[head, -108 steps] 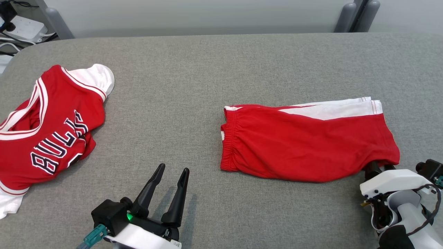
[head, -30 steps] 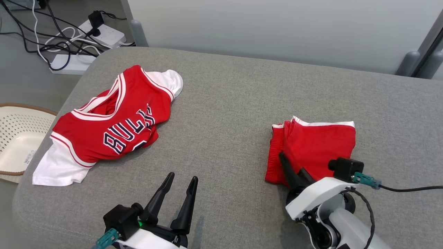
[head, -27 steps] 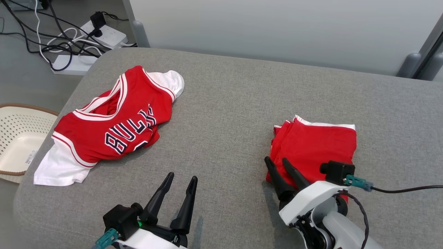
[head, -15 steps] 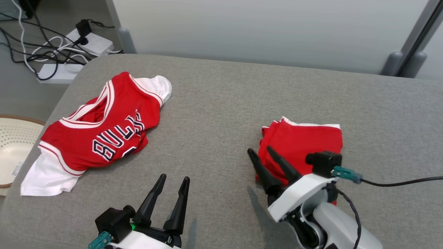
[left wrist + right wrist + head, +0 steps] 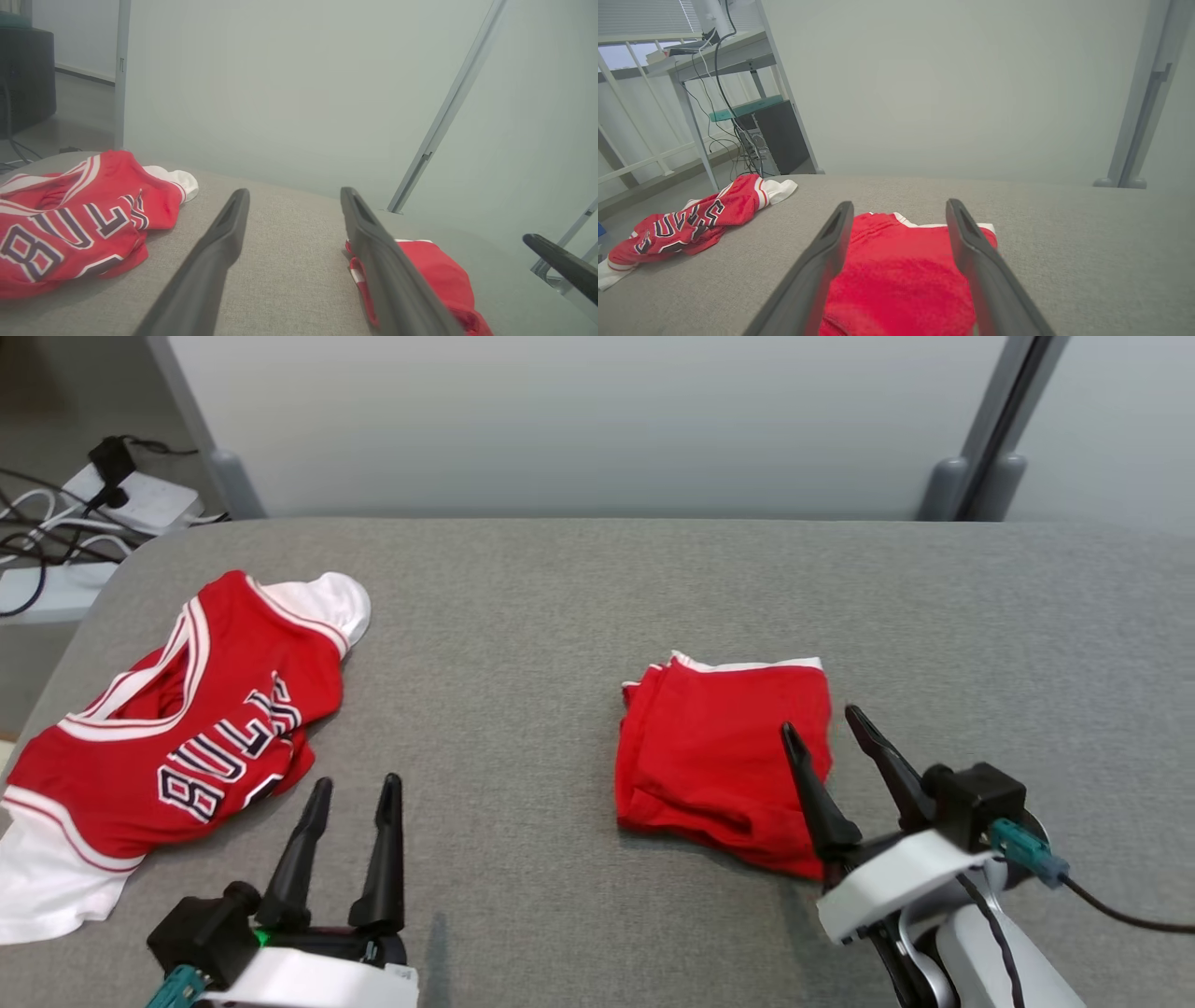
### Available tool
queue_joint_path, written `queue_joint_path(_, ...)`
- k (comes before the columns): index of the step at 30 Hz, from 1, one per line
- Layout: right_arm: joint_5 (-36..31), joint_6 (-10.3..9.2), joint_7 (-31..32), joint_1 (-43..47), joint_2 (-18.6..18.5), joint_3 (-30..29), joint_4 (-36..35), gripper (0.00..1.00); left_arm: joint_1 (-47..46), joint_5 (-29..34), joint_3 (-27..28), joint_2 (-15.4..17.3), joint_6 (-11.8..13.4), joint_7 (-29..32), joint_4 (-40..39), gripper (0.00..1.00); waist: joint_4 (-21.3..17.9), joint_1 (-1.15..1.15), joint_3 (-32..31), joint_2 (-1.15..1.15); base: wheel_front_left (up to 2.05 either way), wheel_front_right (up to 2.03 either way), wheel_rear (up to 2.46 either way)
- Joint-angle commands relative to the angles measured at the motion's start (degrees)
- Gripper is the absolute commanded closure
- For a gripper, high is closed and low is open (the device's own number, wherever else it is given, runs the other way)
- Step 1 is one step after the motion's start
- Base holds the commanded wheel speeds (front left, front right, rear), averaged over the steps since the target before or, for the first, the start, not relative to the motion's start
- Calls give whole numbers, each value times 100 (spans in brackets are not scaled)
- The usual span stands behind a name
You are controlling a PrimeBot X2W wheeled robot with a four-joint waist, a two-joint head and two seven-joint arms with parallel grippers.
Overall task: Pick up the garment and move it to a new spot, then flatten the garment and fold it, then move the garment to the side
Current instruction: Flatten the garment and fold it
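Folding looks done: the shorts (image 5: 719,756) lie on the tabletop (image 5: 560,597), well right of the jersey (image 5: 187,737). Left tool (image 5: 357,781) and right tool (image 5: 820,720) stand spread, empty. Next: pinch the shorts, shift them aside.

Shorts (image 5: 719,756) of soft matt cloth, table (image 5: 560,597) covered in coarse woven fabric — matt, slightly fuzzy
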Motion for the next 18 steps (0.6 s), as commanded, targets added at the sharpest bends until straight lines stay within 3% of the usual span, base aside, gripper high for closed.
queue_joint_path(1,-183,0,-35,83,61,-8,-217,0,-42,168,288,22,66,-34,-206,0,-166,0,-93,0,0,0,0)
queue_joint_path(8,-709,0,-35,693,61,-667,-542,0,321,479,724,-3,281,-34,-520,0,-504,0,-325,0,0,0,0)
queue_joint_path(18,-736,0,-35,1342,61,-790,-773,0,676,818,918,-11,299,-34,-554,0,-701,0,-520,0,0,0,0)
